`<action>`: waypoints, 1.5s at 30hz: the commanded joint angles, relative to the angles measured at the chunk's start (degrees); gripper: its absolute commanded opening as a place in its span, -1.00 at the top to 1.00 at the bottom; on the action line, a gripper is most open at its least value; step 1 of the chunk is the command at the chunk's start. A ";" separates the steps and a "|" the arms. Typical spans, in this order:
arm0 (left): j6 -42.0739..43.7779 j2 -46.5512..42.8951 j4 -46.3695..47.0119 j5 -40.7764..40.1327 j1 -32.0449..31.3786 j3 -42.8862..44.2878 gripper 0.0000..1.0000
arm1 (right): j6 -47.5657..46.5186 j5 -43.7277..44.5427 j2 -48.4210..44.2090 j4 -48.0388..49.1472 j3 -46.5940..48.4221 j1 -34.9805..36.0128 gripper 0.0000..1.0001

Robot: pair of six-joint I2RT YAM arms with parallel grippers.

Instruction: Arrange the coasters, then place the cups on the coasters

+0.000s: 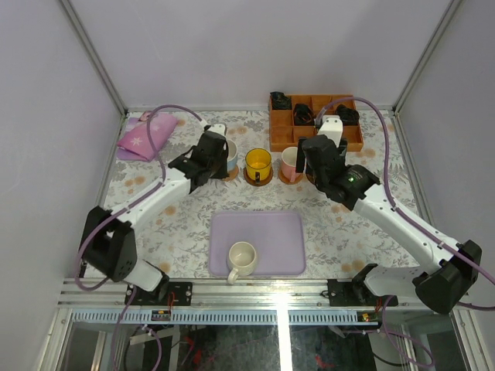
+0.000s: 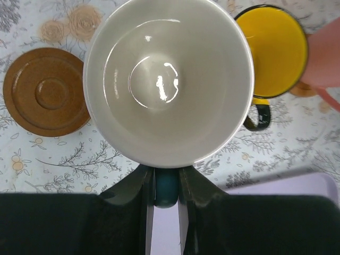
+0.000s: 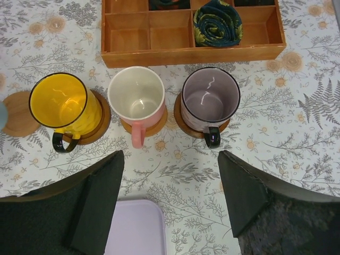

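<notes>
Cups (image 1: 258,164) five, coasters (image 2: 47,91) five

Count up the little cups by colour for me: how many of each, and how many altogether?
yellow cup: 1
pink cup: 1
grey-purple cup: 1
blue cup: 1
cream-white cup: 1
Total: 5 cups
</notes>
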 commanded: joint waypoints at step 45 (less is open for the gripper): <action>-9.19 15.51 4.51 2.33 6.18 4.78 1.00 | -1.57 -14.08 7.57 3.03 2.32 -2.64 -0.51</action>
